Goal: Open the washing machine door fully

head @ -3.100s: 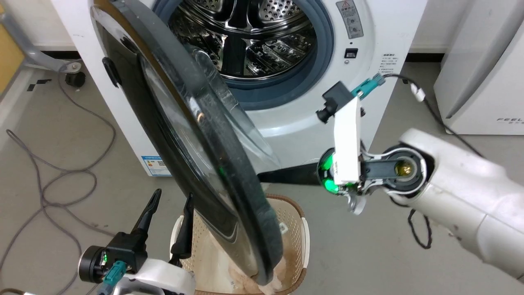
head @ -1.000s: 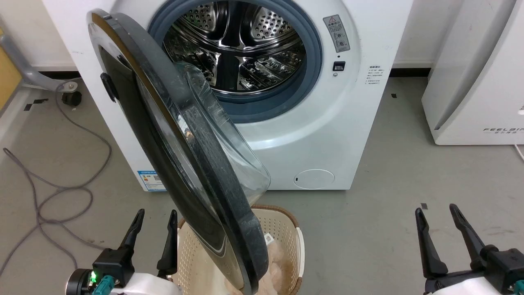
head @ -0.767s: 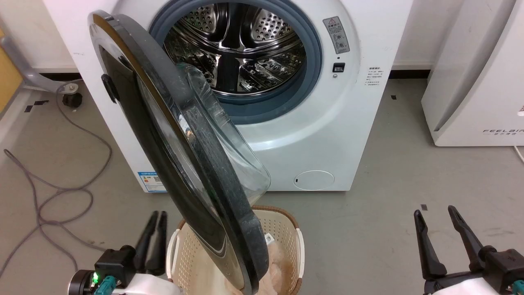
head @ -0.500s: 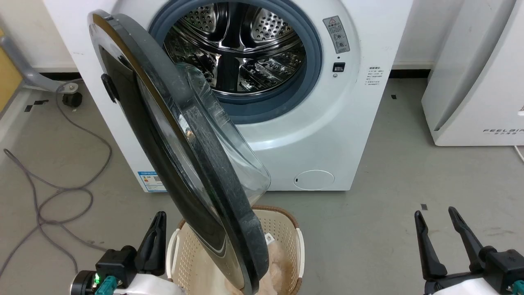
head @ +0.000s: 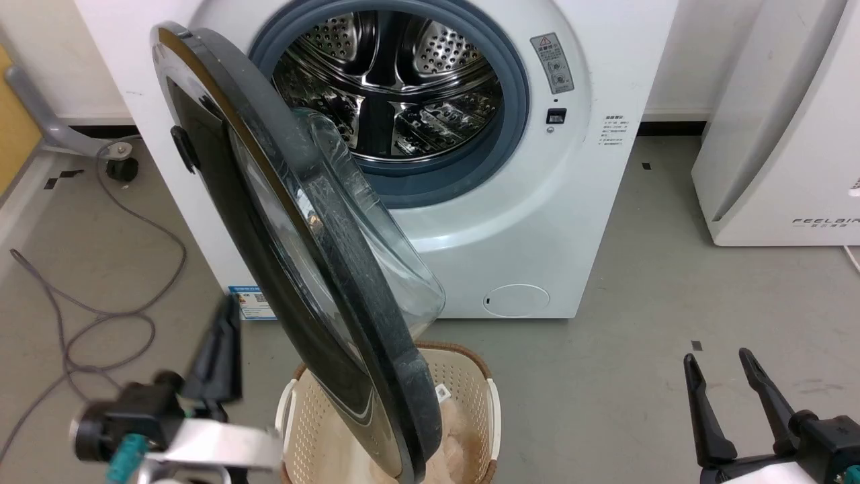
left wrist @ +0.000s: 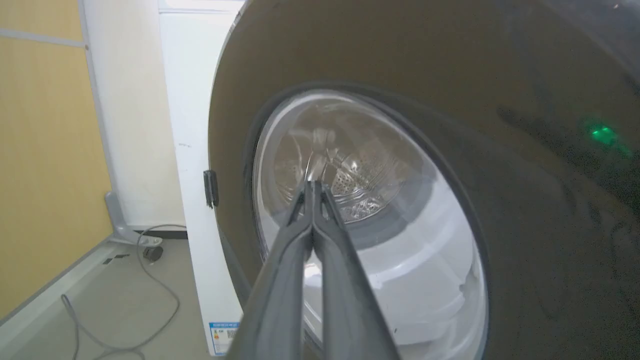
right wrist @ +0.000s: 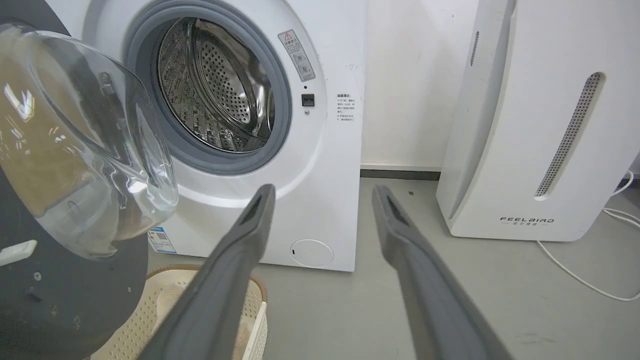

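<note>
My left gripper (left wrist: 314,186) is pointing, fingers pressed together, at the outer face of the washing machine door (head: 316,269), which is hanging half-open over a cream basket (head: 470,356) holding pale pink cloth (head: 457,437). My right gripper (head: 717,355) is sitting spread apart before the washing machine (head: 537,222).

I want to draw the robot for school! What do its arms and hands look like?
Each hand is a claw with two long, thin, dark fingers that taper to points: the left gripper and the right gripper. The fingers sit on a chunky black block. Behind the left one there is a white cuff with a teal plug.
</note>
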Tool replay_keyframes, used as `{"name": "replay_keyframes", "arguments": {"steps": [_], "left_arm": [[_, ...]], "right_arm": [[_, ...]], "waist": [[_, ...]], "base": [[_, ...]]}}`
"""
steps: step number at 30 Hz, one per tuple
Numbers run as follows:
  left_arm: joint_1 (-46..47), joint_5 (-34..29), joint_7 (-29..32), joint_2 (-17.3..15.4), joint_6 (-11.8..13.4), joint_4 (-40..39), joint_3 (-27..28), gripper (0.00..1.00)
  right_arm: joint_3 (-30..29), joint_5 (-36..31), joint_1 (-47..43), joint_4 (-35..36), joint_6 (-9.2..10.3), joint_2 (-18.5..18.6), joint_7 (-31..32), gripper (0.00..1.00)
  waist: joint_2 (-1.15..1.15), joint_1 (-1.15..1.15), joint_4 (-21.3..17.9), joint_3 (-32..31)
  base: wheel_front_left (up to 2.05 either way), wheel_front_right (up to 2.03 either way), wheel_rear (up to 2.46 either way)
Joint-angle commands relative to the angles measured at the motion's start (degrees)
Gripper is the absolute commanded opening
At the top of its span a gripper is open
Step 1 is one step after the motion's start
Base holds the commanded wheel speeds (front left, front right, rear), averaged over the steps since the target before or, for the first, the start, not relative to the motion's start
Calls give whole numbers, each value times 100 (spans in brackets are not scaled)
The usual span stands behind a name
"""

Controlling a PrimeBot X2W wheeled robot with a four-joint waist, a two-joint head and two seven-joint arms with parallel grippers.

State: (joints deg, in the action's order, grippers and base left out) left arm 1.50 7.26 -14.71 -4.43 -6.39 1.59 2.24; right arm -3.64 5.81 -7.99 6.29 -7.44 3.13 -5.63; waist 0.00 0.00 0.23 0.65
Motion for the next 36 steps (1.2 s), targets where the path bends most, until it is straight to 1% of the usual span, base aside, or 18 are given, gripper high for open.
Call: {"name": "replay_keyframes", "arguments": {"steps": [1, 3, 6, 9, 13, 16, 19, 25, 30, 36], "left_arm": [[127, 40, -29, -32, 39, -225, 28, 0], [211, 39, -10, -42, 82, -596, 43, 0], [338, 6, 116, -29, 244, -1174, 83, 0], [480, 2, 242, -10, 347, -1737, 64, 0], [733, -12, 330, -4, 386, -2508, -7, 0], [926, 34, 420, 7, 333, -3011, -192, 0], [1084, 118, 615, 31, 222, -3376, -628, 0], [1070, 367, 1278, 57, 22, -3610, -1854, 0], [702, 666, 1852, -36, -46, -3415, -2708, 0], [122, 979, 2521, -271, -67, -3053, -3300, 0]], "right_arm": [[-16, 57, -96, 20, -5, -25, 4, 100], [-14, 58, -100, 18, -5, -25, 10, 100], [-8, 50, -107, 22, -5, -25, 13, 100], [0, 49, -112, 29, -5, -25, 25, 100], [5, 42, -95, 45, -5, -25, 42, 100], [14, 39, -77, 47, -5, -25, 53, 100], [1, 42, -80, 47, -5, -25, 57, 100], [4, 49, -94, 27, -5, -25, 49, 100], [19, 69, -99, -12, -5, -25, 56, 100], [56, -127, -89, -26, -5, -25, 119, 100]], "waist": [[0, 0, 6, -3], [0, 0, 14, -20], [0, 0, 21, -43], [0, 0, 20, -53], [0, 0, 2, -33], [0, 0, -8, -31], [0, 0, 10, -26], [0, 0, 24, -1], [0, 0, 32, 14], [0, 0, 62, 51]], "base": [[0, 0, 0], [0, 0, 0], [0, 0, 0], [0, 0, 0], [0, 0, 0], [0, 0, 0], [0, 0, 0], [0, 0, 0], [0, 0, 0], [0, 0, 0]]}}
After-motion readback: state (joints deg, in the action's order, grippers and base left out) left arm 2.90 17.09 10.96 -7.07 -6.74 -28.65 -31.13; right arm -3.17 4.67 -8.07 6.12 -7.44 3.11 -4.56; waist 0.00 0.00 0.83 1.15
